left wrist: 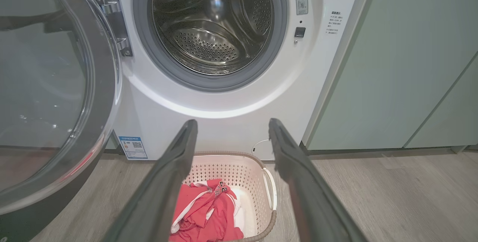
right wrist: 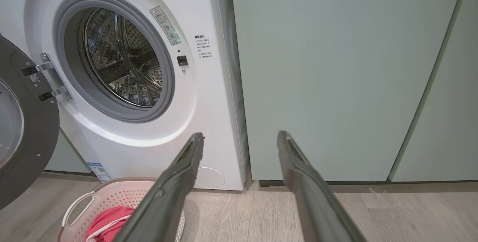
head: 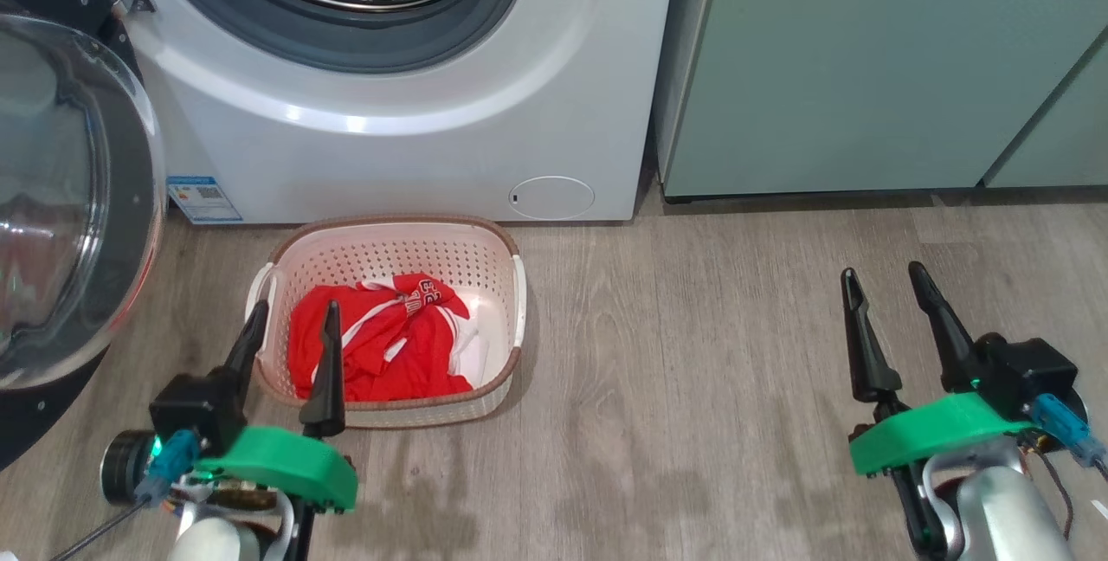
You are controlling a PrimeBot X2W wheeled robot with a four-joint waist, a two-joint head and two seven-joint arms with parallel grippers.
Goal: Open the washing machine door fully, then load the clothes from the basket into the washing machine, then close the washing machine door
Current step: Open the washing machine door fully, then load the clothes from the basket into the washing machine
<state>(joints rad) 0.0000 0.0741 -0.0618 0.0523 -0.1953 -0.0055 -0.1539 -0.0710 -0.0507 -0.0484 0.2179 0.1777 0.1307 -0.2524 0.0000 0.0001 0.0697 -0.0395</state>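
The white washing machine (head: pixel 415 137) stands at the back with its steel drum (left wrist: pixel 214 21) exposed. Its round door (head: pixel 61 197) hangs swung open to the left, glass bowl facing out; the door (left wrist: pixel 48 85) also shows in the left wrist view. On the floor in front sits the cream basket (head: pixel 498 262) holding the red clothes (head: pixel 381 340). My left gripper (head: pixel 294 319) hovers open over the basket's near left corner, nothing between its fingers. My right gripper (head: pixel 883 280) is open over bare floor, well right of the basket (right wrist: pixel 80 202).
Pale green cabinets (head: pixel 874 67) stand right of the machine, and a small round white flap (head: pixel 550 197) sits low on its front. Wood-look floor (head: pixel 692 388) stretches between the basket and my right arm.
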